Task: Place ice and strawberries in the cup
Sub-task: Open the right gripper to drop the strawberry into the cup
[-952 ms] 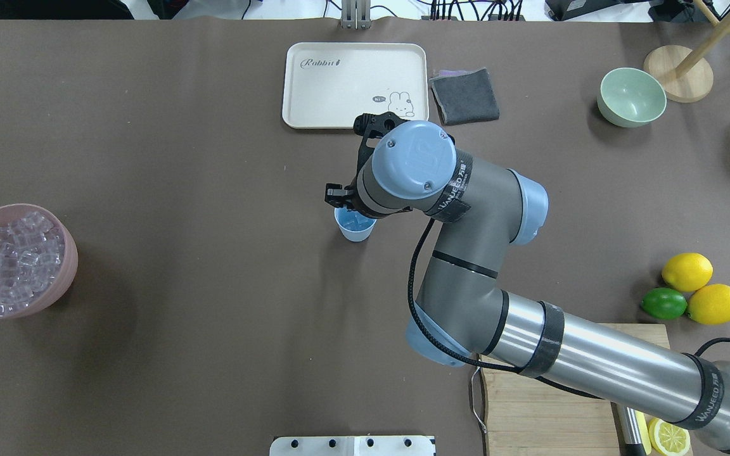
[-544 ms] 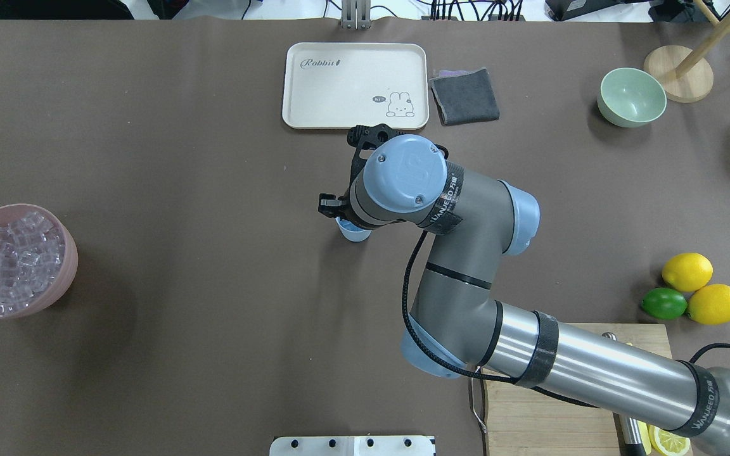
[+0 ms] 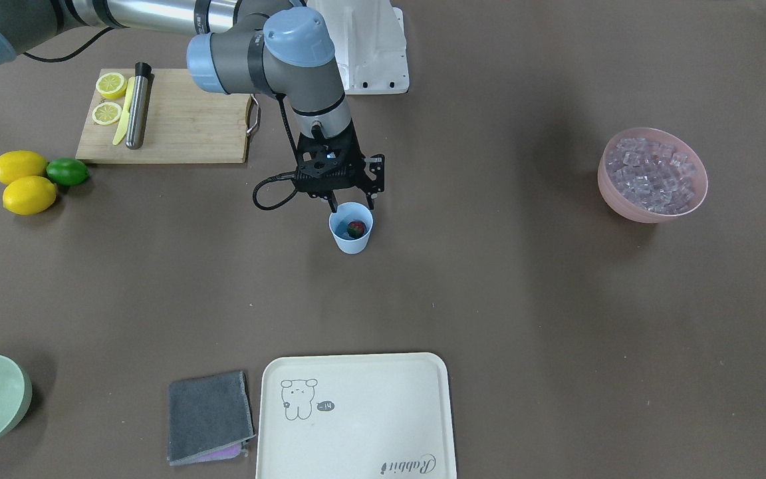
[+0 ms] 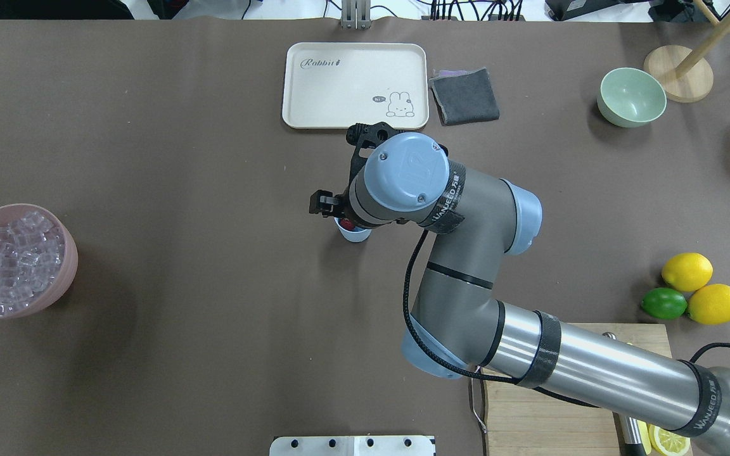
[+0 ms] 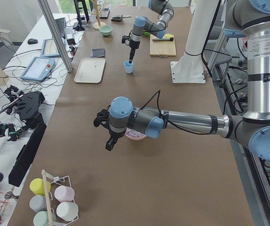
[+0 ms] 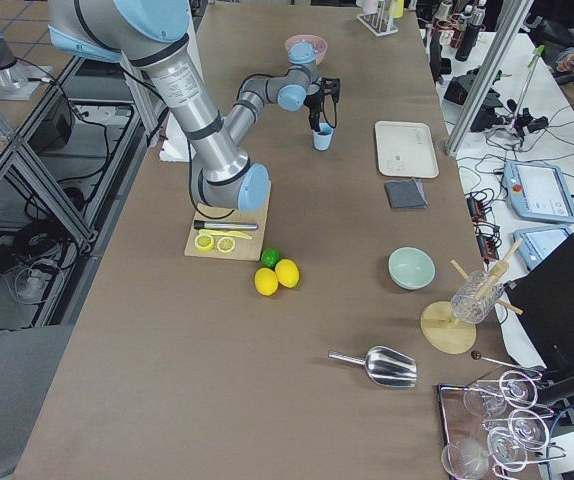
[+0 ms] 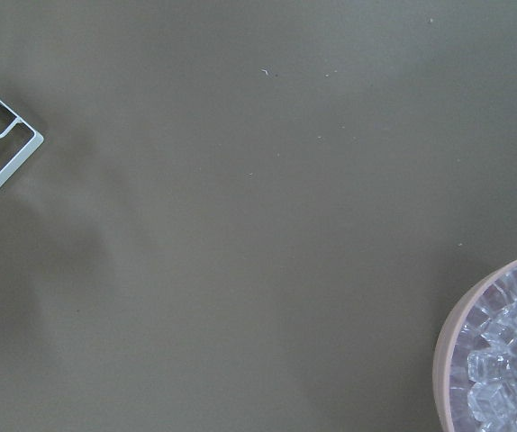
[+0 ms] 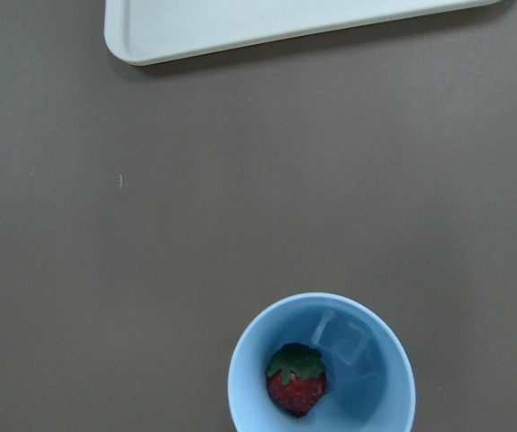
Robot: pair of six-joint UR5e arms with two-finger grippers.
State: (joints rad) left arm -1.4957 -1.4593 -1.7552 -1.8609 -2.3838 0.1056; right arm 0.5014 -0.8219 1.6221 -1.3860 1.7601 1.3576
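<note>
Shifted a little over the cup (image 3: 351, 243), the right claw (image 3: 355, 197) now hangs wide and empty; we see the strawberry (image 8: 295, 380) and ice cube (image 8: 341, 338) inside. Pink bowl (image 3: 649, 214) holds more ice (image 3: 652, 169). Left claw (image 5: 109, 143): empty; open or shut, cannot tell.

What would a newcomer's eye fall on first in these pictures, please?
Mid-table, the small red strawberry with its green leafy top lies inside the small light blue plastic cup, beside a clear ice cube. The right gripper hangs open just above the cup. Toward the robot's left, a pink bowl is heaped with clear ice cubes.
</note>
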